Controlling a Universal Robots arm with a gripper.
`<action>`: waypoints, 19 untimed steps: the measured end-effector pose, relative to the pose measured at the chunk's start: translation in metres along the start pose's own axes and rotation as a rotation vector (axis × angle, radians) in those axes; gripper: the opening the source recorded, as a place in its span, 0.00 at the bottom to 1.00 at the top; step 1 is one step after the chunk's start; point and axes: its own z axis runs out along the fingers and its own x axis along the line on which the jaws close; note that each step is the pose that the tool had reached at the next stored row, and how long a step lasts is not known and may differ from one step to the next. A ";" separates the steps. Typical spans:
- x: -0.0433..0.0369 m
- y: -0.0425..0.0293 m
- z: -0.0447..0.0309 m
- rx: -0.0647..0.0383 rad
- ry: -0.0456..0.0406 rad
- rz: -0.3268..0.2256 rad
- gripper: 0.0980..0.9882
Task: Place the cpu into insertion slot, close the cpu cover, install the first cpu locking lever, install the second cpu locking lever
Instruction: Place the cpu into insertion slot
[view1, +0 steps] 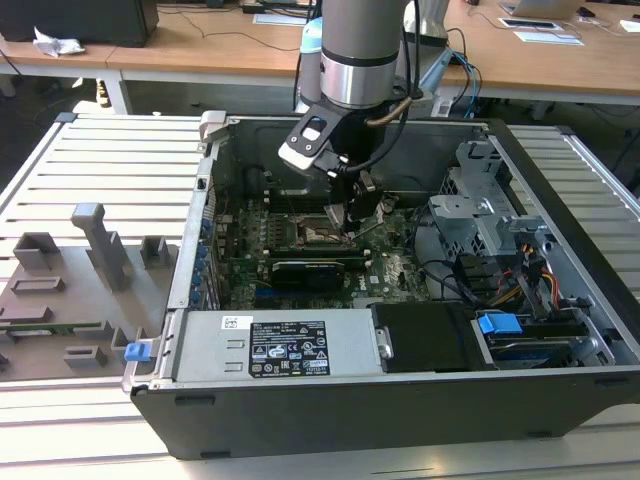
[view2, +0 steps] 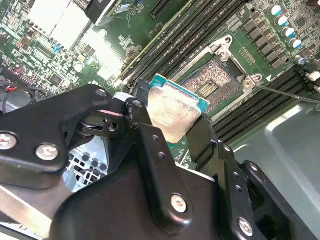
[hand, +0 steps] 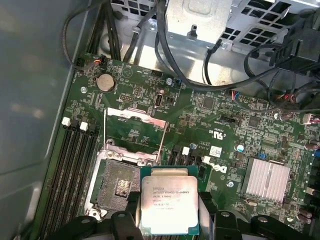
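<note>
My gripper (hand: 169, 214) is shut on the cpu (hand: 169, 200), a square chip with a silver-grey top, pinched by two opposite edges between black fingers (hand: 131, 212). The chip hangs just above the motherboard, beside the insertion slot (hand: 120, 184), whose dark pin field lies bare. In the second wrist view the cpu (view2: 172, 111) sits slightly tilted between the fingers, a short way from the insertion slot (view2: 216, 82). The cpu cover (hand: 136, 115) stands raised at the socket's far edge, with thin lever wires along its sides. In the exterior view the gripper (view1: 350, 215) reaches down into the open computer case over the socket (view1: 320, 233).
Long black memory slots (hand: 75, 170) run beside the socket. A finned heat sink (hand: 267, 180), black cables (hand: 165, 45) and a metal drive cage (view1: 480, 200) surround the work area. The power supply (view1: 280, 345) lies at the case front. A grey fixture plate (view1: 60, 290) sits outside the case on the exterior view's left.
</note>
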 end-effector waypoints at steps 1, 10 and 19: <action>0.0000 0.0000 0.0000 0.000 -0.0006 0.011 0.50; 0.0000 0.0000 0.0001 0.001 -0.0041 0.070 0.50; 0.0000 0.0000 0.0002 0.002 -0.0077 0.140 0.50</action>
